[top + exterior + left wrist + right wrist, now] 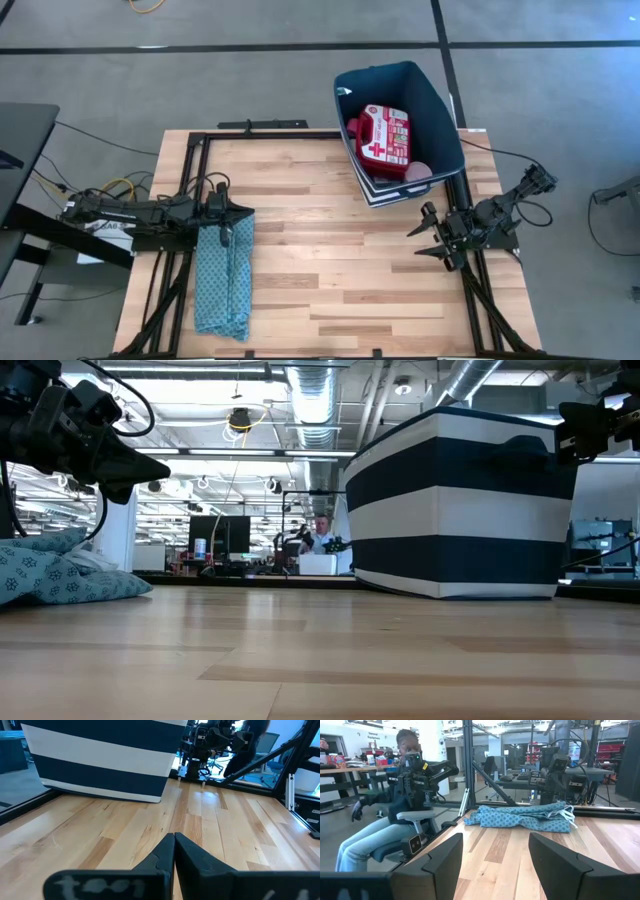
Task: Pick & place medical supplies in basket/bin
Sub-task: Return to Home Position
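Note:
The dark navy bin (437, 118) stands at the table's far right corner; its striped wall (460, 510) shows in the low view. In it lie the red-and-white first aid pouch (384, 135) and the pink tape roll (418, 172). The other supplies do not show. My left gripper (245, 212) (174, 840) is shut, raised over the far end of the folded teal cloth (224, 272) at the table's left side. My right gripper (422, 235) (495, 847) is open near the table's right edge, in front of the bin, holding nothing.
The teal cloth (60, 575) lies along the table's left side. Bare wood (330, 250) spans the middle between the two arms. A black frame (260, 133) runs along the table's edges. A person sits in a chair (395, 827) beyond the table.

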